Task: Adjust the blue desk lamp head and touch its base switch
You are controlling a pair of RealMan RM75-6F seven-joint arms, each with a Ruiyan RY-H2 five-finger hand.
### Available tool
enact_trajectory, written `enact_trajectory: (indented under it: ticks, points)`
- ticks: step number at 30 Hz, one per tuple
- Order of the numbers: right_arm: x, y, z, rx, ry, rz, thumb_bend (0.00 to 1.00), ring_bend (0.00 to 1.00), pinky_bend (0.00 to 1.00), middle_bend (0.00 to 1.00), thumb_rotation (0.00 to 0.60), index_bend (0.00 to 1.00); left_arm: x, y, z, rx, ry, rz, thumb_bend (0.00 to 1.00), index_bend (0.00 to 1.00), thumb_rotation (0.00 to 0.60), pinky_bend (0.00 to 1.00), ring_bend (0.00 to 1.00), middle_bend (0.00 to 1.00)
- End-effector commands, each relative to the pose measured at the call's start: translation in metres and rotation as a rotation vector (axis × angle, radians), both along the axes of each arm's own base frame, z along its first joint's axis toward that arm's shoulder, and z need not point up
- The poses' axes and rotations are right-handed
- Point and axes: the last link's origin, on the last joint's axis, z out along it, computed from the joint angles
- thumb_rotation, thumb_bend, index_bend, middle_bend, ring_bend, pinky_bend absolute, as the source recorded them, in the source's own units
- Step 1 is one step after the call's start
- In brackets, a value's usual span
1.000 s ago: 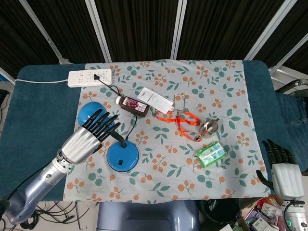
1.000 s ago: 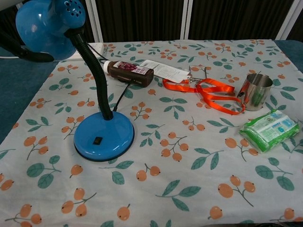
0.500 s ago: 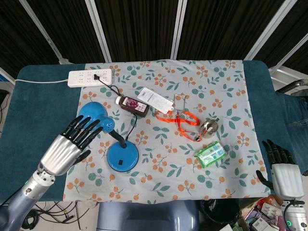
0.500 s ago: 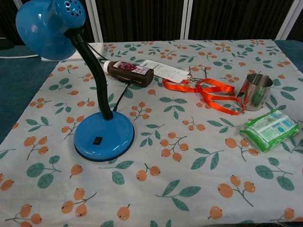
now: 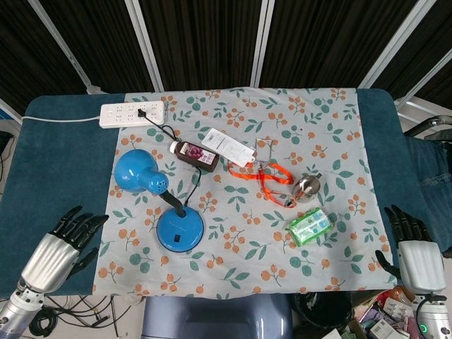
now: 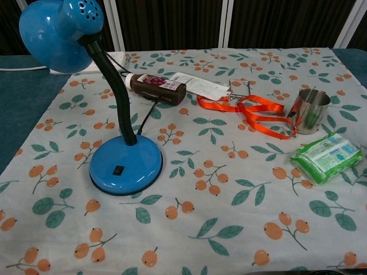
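Observation:
The blue desk lamp stands on the floral cloth. Its round base (image 5: pixel 180 230) (image 6: pixel 126 165) carries a small black switch (image 6: pixel 118 170) on its front. A black flexible neck (image 6: pixel 114 91) rises to the blue head (image 5: pixel 138 173) (image 6: pixel 57 31), which leans to the left. My left hand (image 5: pixel 56 252) hovers open at the table's near left edge, well away from the lamp, fingers spread. My right hand (image 5: pixel 413 254) sits open off the near right corner, holding nothing. Neither hand shows in the chest view.
A white power strip (image 5: pixel 133 114) lies at the back left with the lamp's cord plugged in. A dark bottle (image 5: pixel 195 154), a paper leaflet (image 5: pixel 227 146), an orange lanyard (image 5: pixel 272 180), a steel cup (image 5: pixel 307 186) and a green tissue pack (image 5: pixel 309 226) lie right of the lamp.
My left hand has let go of the lamp head and drawn back toward the near left edge. The lamp head stays where it was set. The right hand has not moved.

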Motion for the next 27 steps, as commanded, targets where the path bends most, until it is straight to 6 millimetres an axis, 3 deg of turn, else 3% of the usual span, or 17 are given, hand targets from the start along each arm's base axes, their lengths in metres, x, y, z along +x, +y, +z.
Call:
enact_trajectory:
  ticks: [1,6,12,27]
  points:
    - [0.000,0.000,0.000,-0.001,-0.001,0.000,0.17,0.12,0.16,0.06,0.600,0.00,-0.017,-0.002,-0.026,-0.126,-0.005,0.132,0.42,0.00,0.600,0.27,0.36,0.34]
    - [0.000,-0.001,0.001,-0.003,0.001,-0.001,0.17,0.12,0.16,0.06,0.600,0.00,-0.017,0.009,-0.049,-0.236,0.010,0.180,0.48,0.00,0.600,0.47,0.54,0.48]
    - [-0.001,-0.001,0.001,-0.003,0.001,-0.003,0.17,0.12,0.16,0.06,0.600,0.00,-0.006,0.017,-0.068,-0.304,0.011,0.176,0.49,0.00,0.600,0.61,0.68,0.64]
    - [-0.001,-0.002,0.000,0.000,0.002,-0.005,0.17,0.12,0.16,0.06,0.600,0.00,0.025,0.030,-0.106,-0.474,0.006,0.268,0.58,0.03,0.600,0.68,0.77,0.74]
